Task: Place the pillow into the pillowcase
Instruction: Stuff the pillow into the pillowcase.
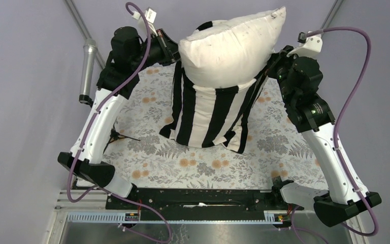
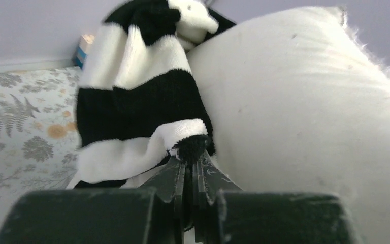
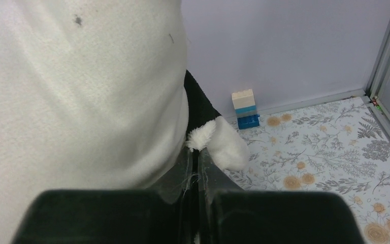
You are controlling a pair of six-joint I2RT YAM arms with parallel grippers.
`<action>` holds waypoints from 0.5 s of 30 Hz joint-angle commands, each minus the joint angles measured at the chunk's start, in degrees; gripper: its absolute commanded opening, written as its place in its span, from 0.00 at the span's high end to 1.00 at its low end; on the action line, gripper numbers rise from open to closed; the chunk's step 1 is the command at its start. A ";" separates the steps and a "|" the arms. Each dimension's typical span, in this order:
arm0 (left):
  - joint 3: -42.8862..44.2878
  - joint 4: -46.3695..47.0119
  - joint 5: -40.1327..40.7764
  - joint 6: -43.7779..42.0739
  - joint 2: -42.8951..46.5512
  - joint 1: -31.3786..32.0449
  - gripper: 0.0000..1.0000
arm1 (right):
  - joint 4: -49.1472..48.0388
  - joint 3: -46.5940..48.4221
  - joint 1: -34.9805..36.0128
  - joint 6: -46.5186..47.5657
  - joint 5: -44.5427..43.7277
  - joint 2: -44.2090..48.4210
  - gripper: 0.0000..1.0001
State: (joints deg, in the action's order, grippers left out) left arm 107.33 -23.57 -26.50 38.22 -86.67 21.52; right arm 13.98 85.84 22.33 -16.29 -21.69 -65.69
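Starting with the overhead view: seeing the pillow point(image 1: 231, 48) upright in the middle of the floral table cover point(image 1: 183, 165), lower part already sitting inside the striped pillowcase point(image 1: 210, 109), upper part bulging out bare with one corner pointing off to the right; not managing to tell bottom resting on the cover from bottom hanging just above it. Calling it roughly half done, going by the amount of cream showing. Moving to the left wrist view: looking at the left gripper point(image 2: 192, 152) clamped fully together on a black bit of the case's hem, right up against the pillow's flank. Switching to the right wrist view: same deal, finding the right gripper point(image 3: 198, 152) squeezed tight on a fluffy white tuft of the hem, tucked in just beside the pillow on its other side. So, reading the step as hauling the mouth of the case up over the rest of the pillow. Suggesting lifting both sides together and evenly, pulling up and slightly outward for keeping the mouth spread, maybe adding little shakes for letting the pillow's weight settle it downward. Watching out for such a thin pinch slipping off that fleecy fabric, and for one side racing ahead and bunching the stripes under the bulge. Also minding the lean, fearing the whole thing flopping over.
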 commanded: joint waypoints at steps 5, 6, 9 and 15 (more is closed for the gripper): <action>33.15 -11.81 16.83 -3.68 -0.05 0.02 1.00 | 4.09 9.08 -0.88 1.92 -1.76 -5.10 1.00; 33.04 -11.92 19.35 -3.80 -0.93 -0.54 1.00 | 4.78 11.64 -0.88 1.35 -1.28 -5.24 1.00; 28.72 -13.06 16.27 -3.40 -4.72 -1.22 1.00 | 5.48 22.95 -0.89 0.81 -0.70 -5.72 1.00; 21.74 -12.70 17.07 -8.25 1.48 6.68 1.00 | 6.29 47.83 -0.99 7.36 -7.47 -17.02 1.00</action>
State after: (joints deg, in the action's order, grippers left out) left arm 128.88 -37.74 -11.55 33.15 -87.72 24.53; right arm 28.45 116.99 22.59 -14.26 -20.45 -78.08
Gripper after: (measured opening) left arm 0.043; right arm 0.035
